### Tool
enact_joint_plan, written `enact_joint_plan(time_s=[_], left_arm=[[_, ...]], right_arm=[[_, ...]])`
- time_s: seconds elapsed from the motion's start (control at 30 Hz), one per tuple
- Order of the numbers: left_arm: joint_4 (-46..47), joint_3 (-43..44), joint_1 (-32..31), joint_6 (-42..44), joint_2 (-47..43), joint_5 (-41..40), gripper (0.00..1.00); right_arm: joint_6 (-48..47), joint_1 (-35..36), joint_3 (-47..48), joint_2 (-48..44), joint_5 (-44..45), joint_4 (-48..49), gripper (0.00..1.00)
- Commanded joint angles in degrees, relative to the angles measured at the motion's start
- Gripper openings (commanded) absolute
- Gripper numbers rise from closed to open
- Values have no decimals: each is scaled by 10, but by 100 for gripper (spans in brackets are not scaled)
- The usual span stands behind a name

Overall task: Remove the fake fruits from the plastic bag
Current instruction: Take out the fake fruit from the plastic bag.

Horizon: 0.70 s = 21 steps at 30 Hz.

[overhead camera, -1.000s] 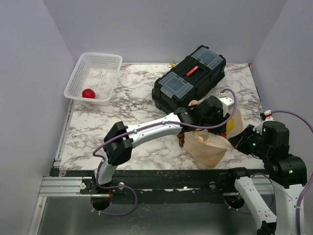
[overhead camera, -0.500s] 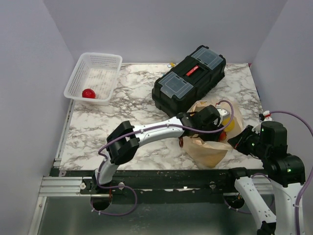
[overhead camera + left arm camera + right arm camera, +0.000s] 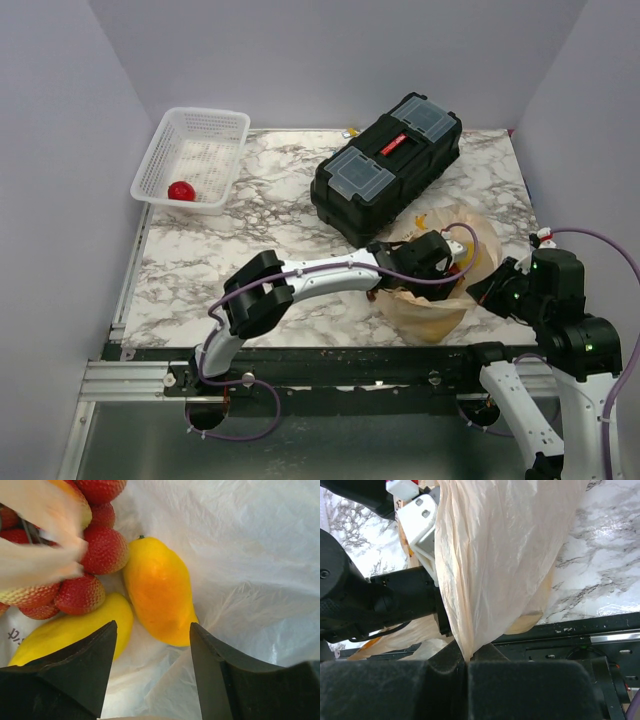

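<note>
The pale-orange plastic bag (image 3: pixel 428 306) lies at the near right of the table. My left gripper (image 3: pixel 152 625) is open inside it, its dark fingers (image 3: pixel 75 675) just above the fruits. Between the fingertips lies an orange-yellow oval fruit (image 3: pixel 160 592). A yellow oval fruit (image 3: pixel 67 632) lies to its left, and a red berry cluster (image 3: pixel 95 550) is above that. My right gripper (image 3: pixel 467 657) is shut on the edge of the bag (image 3: pixel 495 555) and holds it up. In the top view the left gripper (image 3: pixel 440 262) is sunk in the bag's mouth and the right gripper (image 3: pixel 492 290) is at the bag's right side.
A black toolbox (image 3: pixel 385 165) stands just behind the bag. A white mesh basket (image 3: pixel 205 130) at the far left holds one red fruit (image 3: pixel 181 190). The table's black front rail (image 3: pixel 330 360) runs right below the bag.
My left gripper has moved nearer and down into the bag's mouth. The bag has spread wider around it. The right gripper has kept its hold.
</note>
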Motion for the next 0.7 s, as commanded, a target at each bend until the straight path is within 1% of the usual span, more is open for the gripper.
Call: enact_joint_plan(time_s=[0.0, 0.07, 0.1, 0.27, 0.37, 0.43, 0.57, 0.67], left_arm=[[-23, 9, -11, 0, 19, 13, 62], [-31, 15, -12, 0, 27, 22, 69], [-35, 17, -13, 1, 30, 28, 71], [-30, 20, -21, -13, 37, 33, 71], [-45, 48, -21, -60, 57, 5, 69], [-39, 57, -22, -97, 65, -5, 69], [-21, 55, -25, -164, 76, -54, 70], [-37, 81, -28, -176, 99, -77, 68]], right_arm=[[-6, -1, 9, -6, 21, -7, 1], [-8, -1, 10, -6, 24, -10, 1], [-8, -1, 8, -7, 25, -10, 1], [-6, -2, 0, -11, 20, -8, 1], [-2, -1, 1, -11, 15, -9, 1], [1, -1, 7, -10, 12, -11, 1], [3, -1, 19, -9, 10, -22, 1], [6, -1, 20, -14, 8, -27, 1]])
